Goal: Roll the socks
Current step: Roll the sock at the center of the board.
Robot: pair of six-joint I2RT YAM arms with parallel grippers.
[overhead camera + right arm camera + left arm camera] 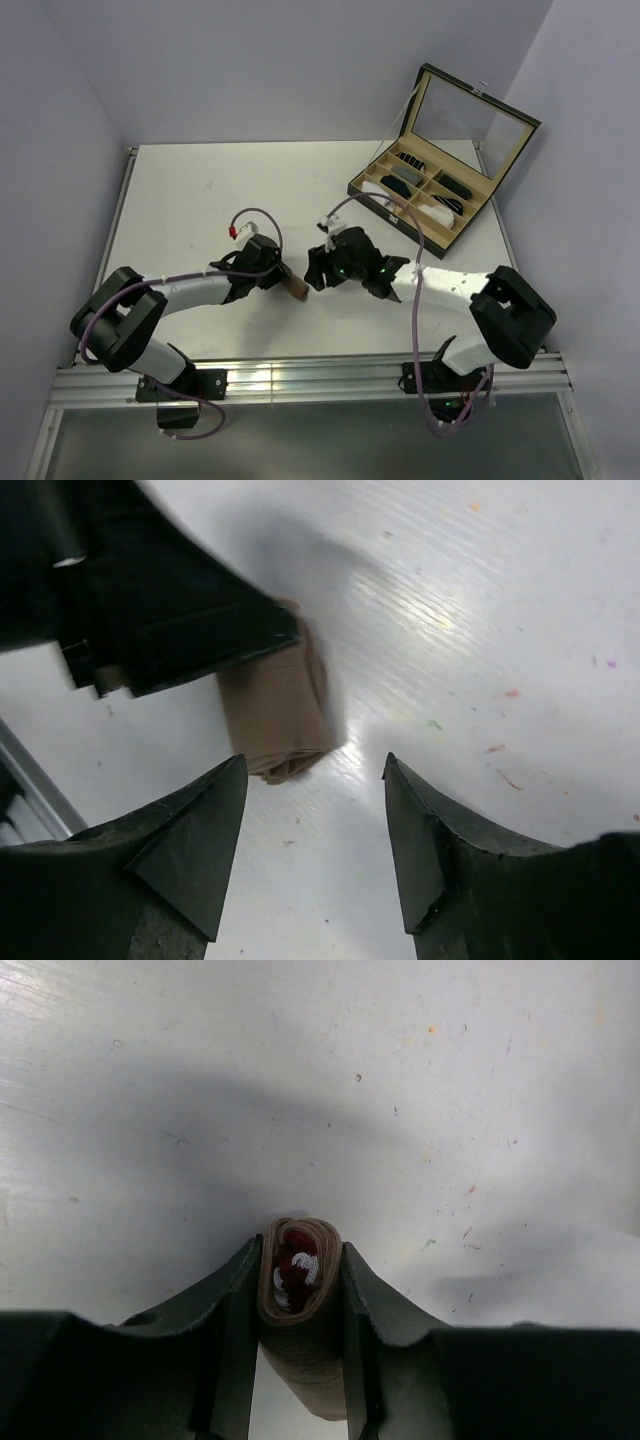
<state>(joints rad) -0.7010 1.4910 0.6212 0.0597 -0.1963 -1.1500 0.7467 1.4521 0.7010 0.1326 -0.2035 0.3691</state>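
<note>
The tan-brown sock (294, 289) is rolled into a tight bundle. My left gripper (283, 276) is shut on it near the table's middle front. In the left wrist view the roll (298, 1278) sits squeezed between the two fingers, its dark red-and-white cuff showing in the coil's core. My right gripper (318, 272) is open and empty just right of the roll. In the right wrist view the roll (275, 715) lies ahead of the open fingertips (225, 810), partly under the left gripper's finger. The white sock with dark stripes is not separately visible.
An open black box (376, 196) with tan compartments stands at the back right, holding several small dark, grey and striped sock rolls. Its lid leans up against the wall. A metal rail (300, 380) runs along the near table edge.
</note>
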